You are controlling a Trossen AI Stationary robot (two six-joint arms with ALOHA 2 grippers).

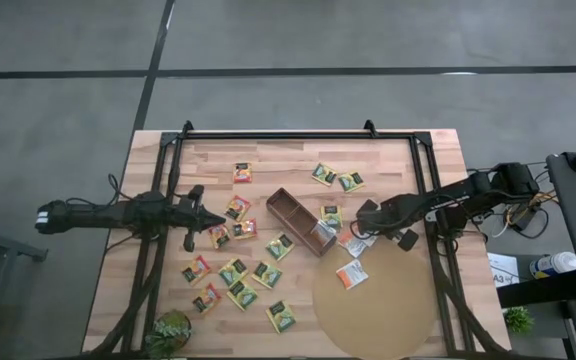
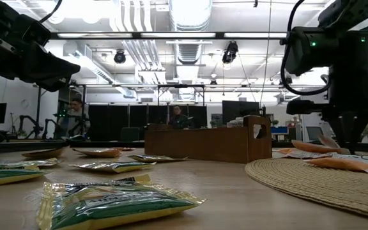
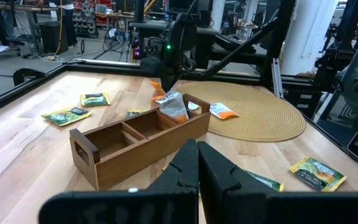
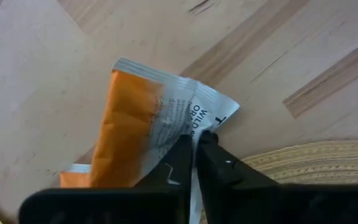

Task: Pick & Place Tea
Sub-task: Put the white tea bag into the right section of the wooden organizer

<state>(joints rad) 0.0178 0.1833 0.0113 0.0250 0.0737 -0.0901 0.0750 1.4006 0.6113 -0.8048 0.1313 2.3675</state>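
Right hand (image 4: 194, 144) pinched on white-orange sachet (image 4: 148, 118), wooden table (image 4: 278, 56), woven mat (image 4: 316, 162) edge.

High view: straight down over the whole table (image 1: 298, 165), both arms in frame. Low view: at tabletop height, level across the wood toward the room, box (image 2: 204, 143) mid-distance, mat (image 2: 324, 182) at right. Left wrist view: forward over closed fingers, box (image 3: 143, 140) near, mat (image 3: 253, 112) and other arm beyond. Right wrist view: very close to the tabletop, down on one sachet (image 4: 151, 127) and the mat's edge (image 4: 303, 162). Box and mat shared by high, low and left wrist views.
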